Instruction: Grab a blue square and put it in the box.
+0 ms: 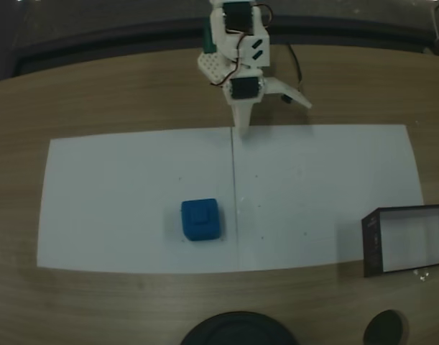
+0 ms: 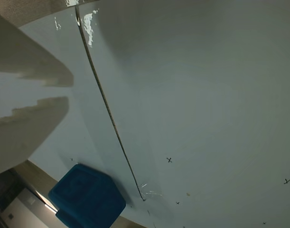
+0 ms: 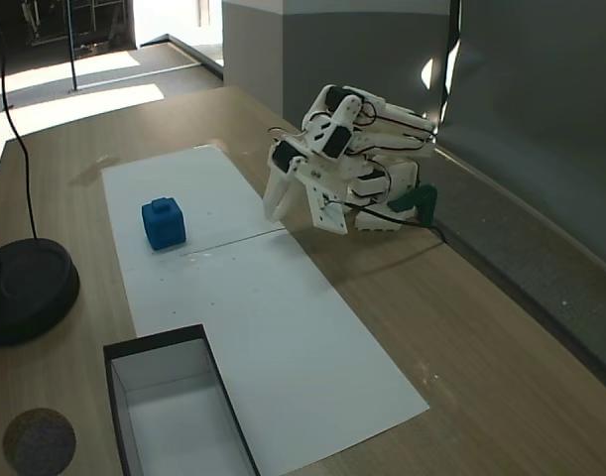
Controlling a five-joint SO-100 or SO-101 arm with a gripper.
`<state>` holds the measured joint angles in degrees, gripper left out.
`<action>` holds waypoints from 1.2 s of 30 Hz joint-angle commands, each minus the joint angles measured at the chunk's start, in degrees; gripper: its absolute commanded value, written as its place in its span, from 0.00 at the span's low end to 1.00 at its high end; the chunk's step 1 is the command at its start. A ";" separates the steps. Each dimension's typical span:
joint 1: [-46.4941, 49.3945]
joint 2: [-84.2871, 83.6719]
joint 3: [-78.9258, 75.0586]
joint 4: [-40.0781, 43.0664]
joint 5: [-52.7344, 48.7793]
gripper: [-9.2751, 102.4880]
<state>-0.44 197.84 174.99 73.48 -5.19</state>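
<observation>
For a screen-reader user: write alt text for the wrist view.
A white two-finger gripper, jaws slightly parted and holding nothing, enters from the left above white paper sheets. The blue square, raised knob up, sits at the bottom left near the paper's edge, apart from the gripper. A dark seam between the sheets runs diagonally, with small pen marks to its right.

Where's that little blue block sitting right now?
In a fixed view the blue block rests on the white paper, just left of its seam, apart from the gripper and box.
</observation>
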 commanded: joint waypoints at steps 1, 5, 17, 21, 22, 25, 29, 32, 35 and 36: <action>-0.09 1.32 -3.08 0.53 -0.09 0.08; -0.09 1.32 -3.08 0.53 -0.09 0.08; 1.67 1.41 -3.87 -7.65 -1.41 0.16; 2.11 1.14 -7.29 -11.07 -10.11 0.29; 2.11 1.05 -8.79 -11.51 -9.84 0.31; 2.29 0.62 -14.41 -13.01 -5.98 0.33; 5.45 -3.43 -22.41 -12.39 -2.37 0.39; 8.35 -12.48 -28.21 -13.10 -1.32 0.42; 9.14 -25.31 -36.56 -12.74 -1.14 0.42; 9.14 -30.15 -40.08 -12.13 -1.23 0.42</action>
<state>8.35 175.34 143.44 61.79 -6.94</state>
